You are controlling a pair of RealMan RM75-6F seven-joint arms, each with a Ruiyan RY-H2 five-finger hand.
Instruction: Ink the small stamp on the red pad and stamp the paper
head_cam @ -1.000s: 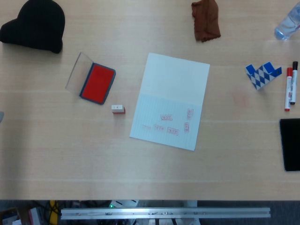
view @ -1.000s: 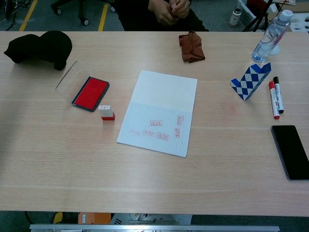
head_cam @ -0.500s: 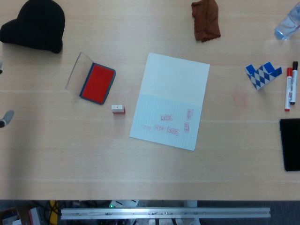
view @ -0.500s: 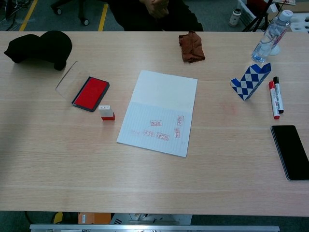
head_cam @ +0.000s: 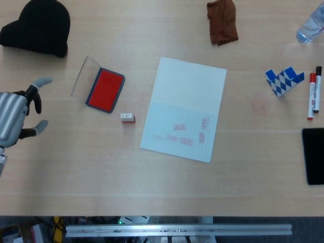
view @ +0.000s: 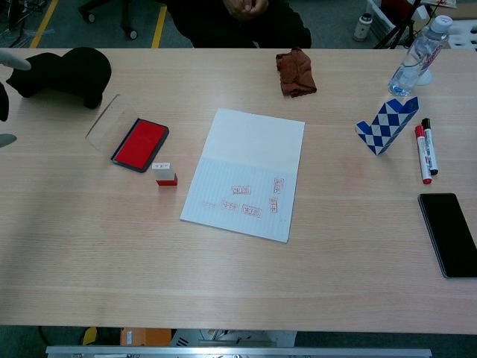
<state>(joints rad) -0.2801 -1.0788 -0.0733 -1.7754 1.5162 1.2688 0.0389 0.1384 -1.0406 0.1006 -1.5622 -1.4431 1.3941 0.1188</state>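
Note:
The small stamp [head_cam: 127, 118] [view: 165, 174], white on top with a red base, stands on the table between the ink pad and the paper. The red ink pad [head_cam: 106, 89] [view: 140, 144] lies open with its clear lid [head_cam: 82, 77] tipped up at its left. The white paper [head_cam: 184, 108] [view: 246, 172] carries several red stamp marks on its lower half. My left hand [head_cam: 17, 115] [view: 6, 97] shows at the far left edge, fingers spread, holding nothing, well left of the pad. My right hand is out of both views.
A black cap [head_cam: 38, 26] lies at the back left. A brown cloth [head_cam: 221, 21] and a water bottle [view: 416, 57] sit along the back. At the right are a blue-white checked block [head_cam: 283, 79], two markers [head_cam: 313, 92] and a black phone [view: 449, 233].
My left hand has come into view from the left edge, moving right toward the ink pad with fingers spread. Stamp, pad and paper have not moved.

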